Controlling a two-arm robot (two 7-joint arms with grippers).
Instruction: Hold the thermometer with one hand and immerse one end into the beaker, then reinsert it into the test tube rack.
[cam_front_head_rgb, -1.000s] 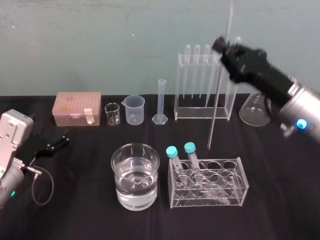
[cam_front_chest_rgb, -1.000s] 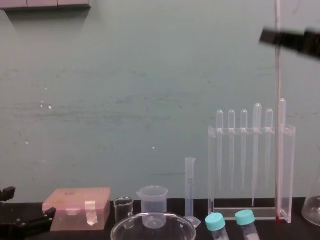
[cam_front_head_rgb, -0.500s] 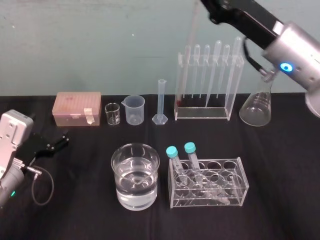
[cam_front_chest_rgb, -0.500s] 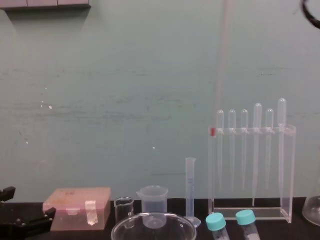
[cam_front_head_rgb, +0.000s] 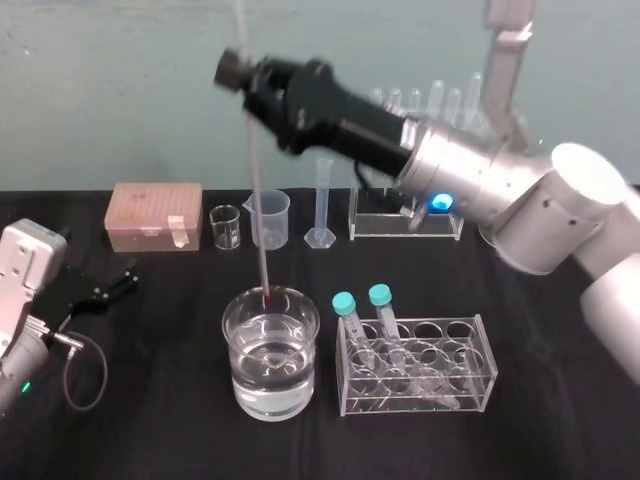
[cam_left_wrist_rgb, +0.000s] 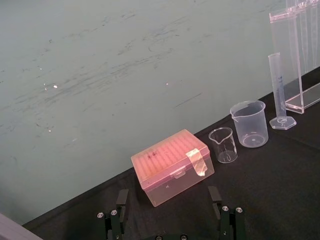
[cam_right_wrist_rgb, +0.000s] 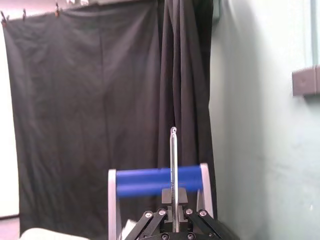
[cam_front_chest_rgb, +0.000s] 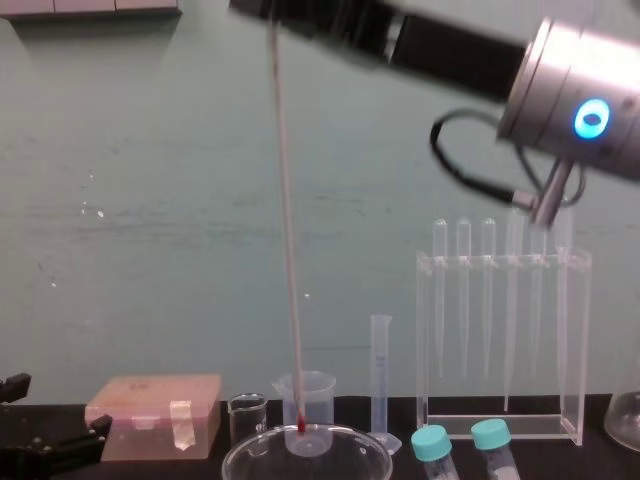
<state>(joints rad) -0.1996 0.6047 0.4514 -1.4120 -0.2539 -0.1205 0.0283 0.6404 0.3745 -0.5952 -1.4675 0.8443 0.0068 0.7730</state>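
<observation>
My right gripper (cam_front_head_rgb: 236, 71) reaches in from the right, high over the table, and is shut on the thermometer (cam_front_head_rgb: 258, 200), a long thin glass rod that hangs almost upright. Its red tip sits at the far rim of the beaker (cam_front_head_rgb: 238, 372), a wide glass vessel about half full of water. From the chest, the thermometer (cam_front_chest_rgb: 287, 250) ends just at the beaker's rim (cam_front_chest_rgb: 240, 455), above the water. The tall rack (cam_front_head_rgb: 380, 228) stands at the back with pipettes in it, partly behind my right arm. My left gripper (cam_left_wrist_rgb: 168, 220) rests open at the table's left.
Along the back stand a pink tip box (cam_front_head_rgb: 154, 215), a tiny glass beaker (cam_front_head_rgb: 225, 228), a spouted plastic beaker (cam_front_head_rgb: 268, 220) and a graduated cylinder (cam_front_head_rgb: 321, 205). A low clear rack (cam_front_head_rgb: 418, 368) with two blue-capped tubes sits right of the beaker.
My right arm swung left from above the tall rack to over the beaker, carrying the thermometer. The red tip came down to the beaker's rim. The left arm stayed still.
</observation>
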